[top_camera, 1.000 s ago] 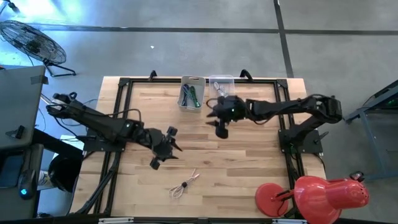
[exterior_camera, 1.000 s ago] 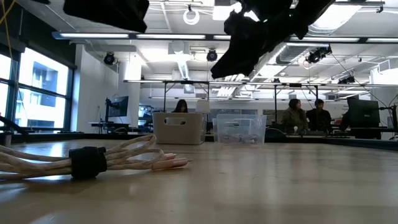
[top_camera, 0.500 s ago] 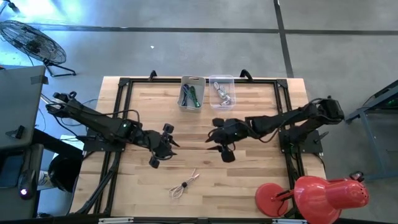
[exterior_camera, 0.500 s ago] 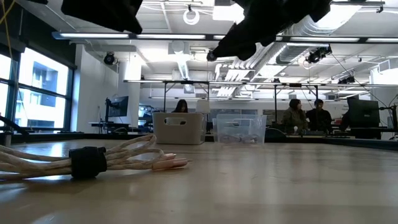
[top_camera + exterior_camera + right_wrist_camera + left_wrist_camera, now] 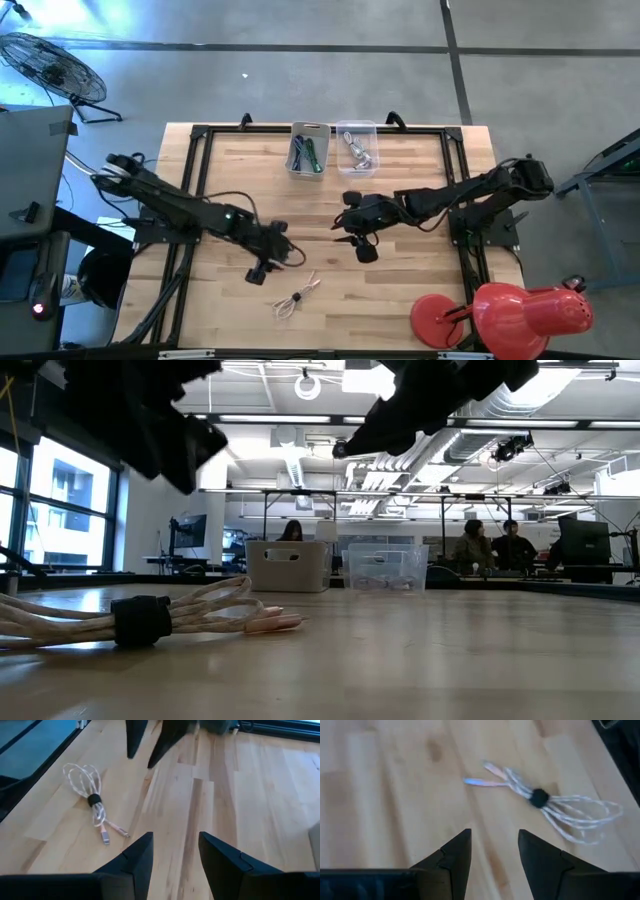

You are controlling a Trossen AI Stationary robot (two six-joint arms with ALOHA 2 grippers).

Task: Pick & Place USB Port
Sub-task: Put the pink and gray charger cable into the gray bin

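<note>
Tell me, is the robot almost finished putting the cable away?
Not quite. The clear bin already has a cable inside. The left gripper hangs open near the bundled cable on the table, not holding it. Grabbing and binning it remain. The right gripper waits, open.

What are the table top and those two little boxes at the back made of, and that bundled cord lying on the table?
The pale table top looks like unvarnished wooden planks: grain and board seams show. The clear box seems transparent plastic, since its contents show through. The white box looks like opaque matte plastic, though that is less sure. The coiled whitish cord appears plastic-sheathed, bound by a dark band, perhaps rubber or fabric.
</note>
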